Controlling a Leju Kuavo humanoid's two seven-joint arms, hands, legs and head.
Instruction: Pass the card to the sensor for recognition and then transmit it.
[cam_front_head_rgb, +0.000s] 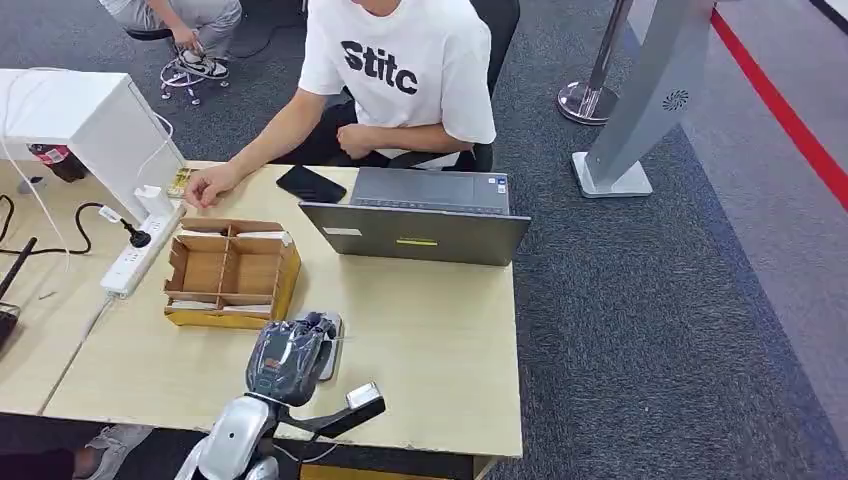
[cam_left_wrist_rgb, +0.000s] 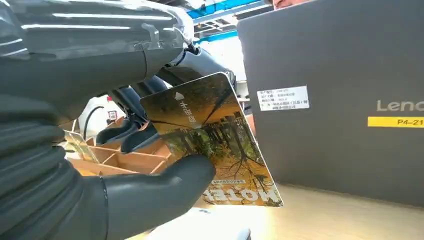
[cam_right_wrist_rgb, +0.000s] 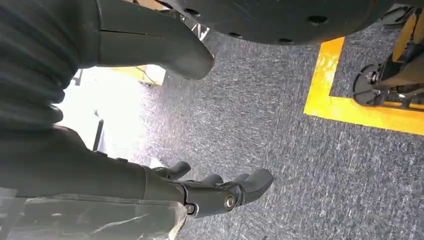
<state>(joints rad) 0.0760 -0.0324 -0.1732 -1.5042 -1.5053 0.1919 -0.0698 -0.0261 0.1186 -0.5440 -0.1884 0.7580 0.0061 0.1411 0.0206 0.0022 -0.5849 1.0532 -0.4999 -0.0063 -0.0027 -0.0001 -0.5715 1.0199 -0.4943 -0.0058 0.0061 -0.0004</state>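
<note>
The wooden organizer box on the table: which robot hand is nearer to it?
Left. The left hand holds the card over the table just in front of the wooden box. The right hand hangs over the carpet, off the table.

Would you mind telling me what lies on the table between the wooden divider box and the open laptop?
In the head view, nothing: bare tabletop separates the wooden box from the laptop. The left hand, holding the card, is nearer the robot.

Worktop: divided box left, laptop right of it, phone behind, power strip at left edge; person seated behind.
</note>
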